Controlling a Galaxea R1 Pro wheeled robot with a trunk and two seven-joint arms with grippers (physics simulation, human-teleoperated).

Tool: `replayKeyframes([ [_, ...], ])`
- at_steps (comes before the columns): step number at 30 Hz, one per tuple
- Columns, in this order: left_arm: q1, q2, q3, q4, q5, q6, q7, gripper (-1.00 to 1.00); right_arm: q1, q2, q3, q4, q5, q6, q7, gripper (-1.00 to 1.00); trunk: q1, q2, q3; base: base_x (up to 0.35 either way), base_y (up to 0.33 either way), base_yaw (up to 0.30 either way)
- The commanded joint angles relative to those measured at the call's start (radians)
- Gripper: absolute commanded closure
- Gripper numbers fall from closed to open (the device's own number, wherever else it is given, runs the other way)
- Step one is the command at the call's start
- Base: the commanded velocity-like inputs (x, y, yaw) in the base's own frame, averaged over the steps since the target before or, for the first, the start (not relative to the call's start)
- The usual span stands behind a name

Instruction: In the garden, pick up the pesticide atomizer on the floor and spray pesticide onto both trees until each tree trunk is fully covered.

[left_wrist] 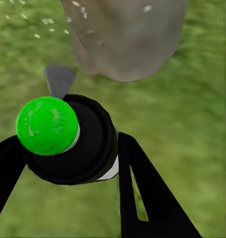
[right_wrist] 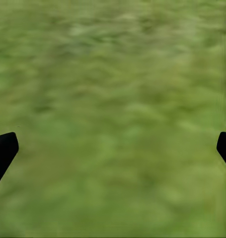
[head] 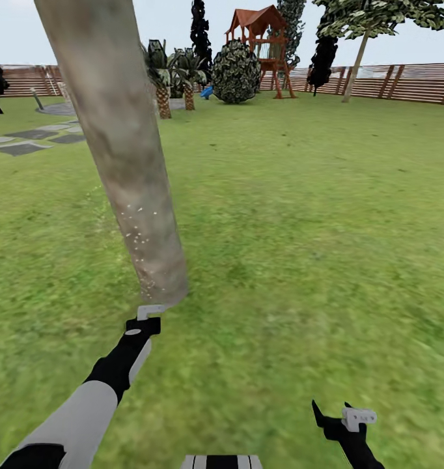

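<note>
Pesticide atomizer [left_wrist: 68,139]: black body w/ bright green round cap, clamped between the two black fingers of the left hand [left_wrist: 68,163], held just beside the base of the tree trunk [head: 118,150], nozzle end toward it. In head view the left hand [head: 146,317] sits right at the foot of the trunk, arm stretched fwd. Trunk is thick, pale grey-tan, mottled, leaning; small pale specks dot its lower part and the air/grass just beside it. Right hand [head: 342,417] low near the robot, well apart from the trunk; fingers apart, nothing between them, just grass below. Floor [head: 300,247] = wide green lawn, blurry. Far side: brown slat fence [head: 417,81], red-brown wooden play tower [head: 261,45], round bush [head: 236,73], grey paving slabs [head: 33,140] at the left.
</note>
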Motion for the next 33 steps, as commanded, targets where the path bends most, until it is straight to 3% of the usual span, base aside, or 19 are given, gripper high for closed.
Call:
replayKeyframes([
  [1,0.0,0.0,0.0,0.0,-0.001,0.0,0.0,1.0,0.0,0.0,0.001,0.0,0.0,-0.001,0.0,-1.0,0.0,0.0,0.0,0.238,-0.191,0.0],
  [7,0.0,0.0,0.0,0.0,-0.001,0.001,0.0,1.0,0.0,0.0,0.0,0.0,0.0,-0.001,0.0,-1.0,0.0,0.0,0.0,0.224,-0.2,0.025],
  [21,0.0,0.0,-0.001,0.001,-0.001,0.009,0.0,1.0,0.0,0.0,0.0,0.0,0.0,0.0,0.0,-1.0,0.0,0.0,0.0,0.106,-0.261,0.271],
  [33,0.0,-0.002,-0.002,0.002,-0.001,0.011,0.0,1.0,0.0,0.0,0.0,0.0,0.0,-0.001,0.0,-1.0,0.0,0.0,-0.002,0.049,-0.27,0.057],
])
